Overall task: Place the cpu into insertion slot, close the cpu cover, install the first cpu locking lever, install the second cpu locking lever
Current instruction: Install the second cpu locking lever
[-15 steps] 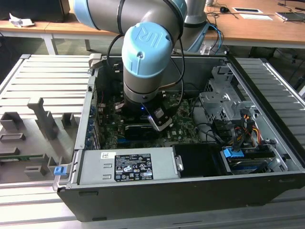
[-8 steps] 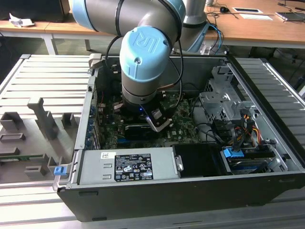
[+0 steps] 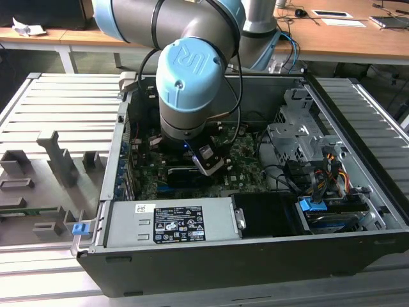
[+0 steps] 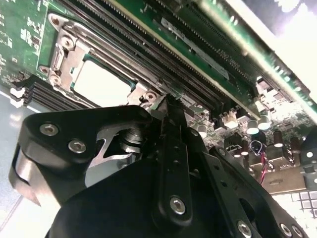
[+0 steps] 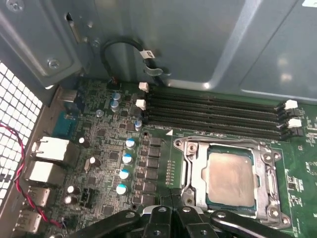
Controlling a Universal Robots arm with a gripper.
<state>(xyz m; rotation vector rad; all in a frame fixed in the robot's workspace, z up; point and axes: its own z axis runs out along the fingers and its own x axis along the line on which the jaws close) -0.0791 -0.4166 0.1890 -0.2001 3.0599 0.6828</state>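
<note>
In the first wrist view the insertion slot (image 5: 230, 181) sits in the green board. The cpu (image 5: 230, 178), with its dull silver top, lies in it. The cpu cover (image 5: 195, 168), a silver frame, lies flat around the chip. Thin metal levers run along two sides of the frame; I cannot tell whether they are latched. My gripper (image 5: 172, 196) is shut, fingertips together with nothing seen between them, just off one corner of the socket. In the second wrist view the gripper (image 4: 168, 105) hangs close over the board beside the slot (image 4: 94, 74) and the cpu (image 4: 101, 82).
Black memory slots (image 5: 213, 114) run beside the socket, with capacitors (image 5: 124, 158) and rear ports (image 5: 44, 158) nearby. The case wall (image 5: 173, 39) rises behind. The exterior view shows the arm's wrist (image 3: 188, 77) inside the open case, a power supply (image 3: 172, 224), a drive cage (image 3: 300, 137) and cables (image 3: 326, 166).
</note>
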